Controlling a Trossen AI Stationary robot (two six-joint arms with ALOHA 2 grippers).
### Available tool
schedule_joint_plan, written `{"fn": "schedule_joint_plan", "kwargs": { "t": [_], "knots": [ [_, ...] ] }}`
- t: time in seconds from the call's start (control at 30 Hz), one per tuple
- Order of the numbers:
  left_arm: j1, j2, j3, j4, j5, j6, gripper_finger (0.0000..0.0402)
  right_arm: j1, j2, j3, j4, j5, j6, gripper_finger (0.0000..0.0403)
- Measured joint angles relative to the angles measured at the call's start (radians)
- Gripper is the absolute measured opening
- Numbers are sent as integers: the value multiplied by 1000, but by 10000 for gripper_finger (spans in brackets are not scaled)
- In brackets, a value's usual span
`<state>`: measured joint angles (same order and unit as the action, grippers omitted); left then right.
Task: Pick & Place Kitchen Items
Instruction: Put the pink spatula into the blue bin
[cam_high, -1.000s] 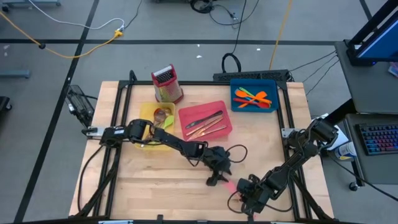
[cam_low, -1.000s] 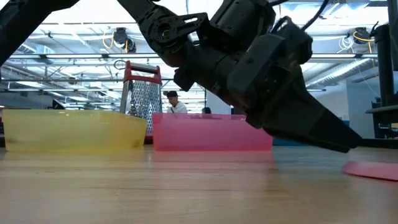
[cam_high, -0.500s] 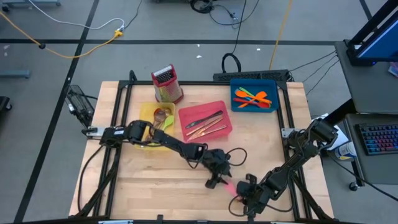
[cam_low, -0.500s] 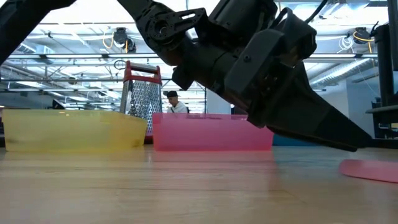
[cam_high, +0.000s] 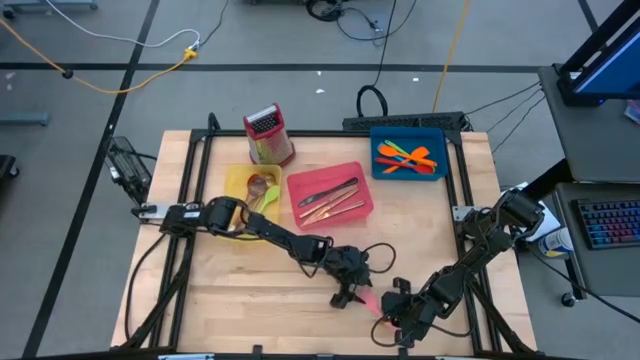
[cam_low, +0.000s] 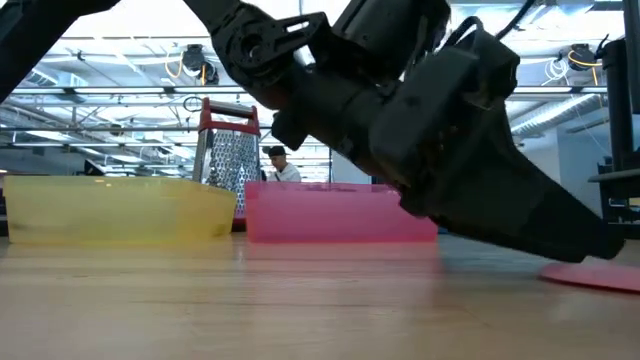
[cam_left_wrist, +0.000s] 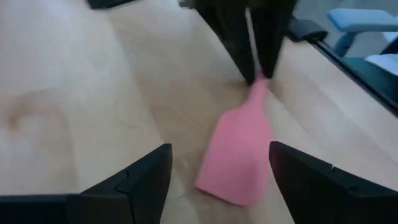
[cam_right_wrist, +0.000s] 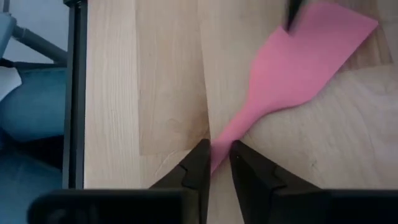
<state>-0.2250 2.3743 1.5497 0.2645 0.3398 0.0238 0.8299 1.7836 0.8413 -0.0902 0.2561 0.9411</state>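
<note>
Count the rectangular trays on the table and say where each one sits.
3. The yellow tray sits toward the left, by the grater; the pink tray is beside it in the middle; the blue tray is at the far right. None appears hidden.

A robotics lab: grey floor strewn with cables (cam_high: 120, 55), ceiling trusses (cam_low: 120, 95), computer keyboard (cam_high: 608, 222)

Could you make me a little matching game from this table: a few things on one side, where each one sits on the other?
Things:
1. pink spatula
2. box grater
3. orange and green utensils
4. dark and copper cutlery

Places:
A. in the blue tray
B. in the pink tray
C. on the bare wood between the two hands
D. upright behind the yellow tray

Pairs: 1-C, 2-D, 3-A, 4-B
</note>
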Motion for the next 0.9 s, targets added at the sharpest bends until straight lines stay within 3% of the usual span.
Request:
{"fn": "schedule_joint_plan", "kwargs": {
  "t": [0.17,0.4,0.57,0.77,0.9],
  "knots": [
    [-5,19,0,28,-82,0,267,0,0,0,16,2,-25,81],
    [-9,28,2,-34,-37,-4,244,9,1,0,0,-45,-37,135],
    [-12,30,3,-42,8,-9,228,8,2,1,-16,-46,-39,123],
    [-13,29,4,-79,46,-19,215,9,3,1,-15,56,-107,90],
    [-13,30,1,-53,98,-27,215,3,3,1,-17,62,-145,68]
  ]
}}
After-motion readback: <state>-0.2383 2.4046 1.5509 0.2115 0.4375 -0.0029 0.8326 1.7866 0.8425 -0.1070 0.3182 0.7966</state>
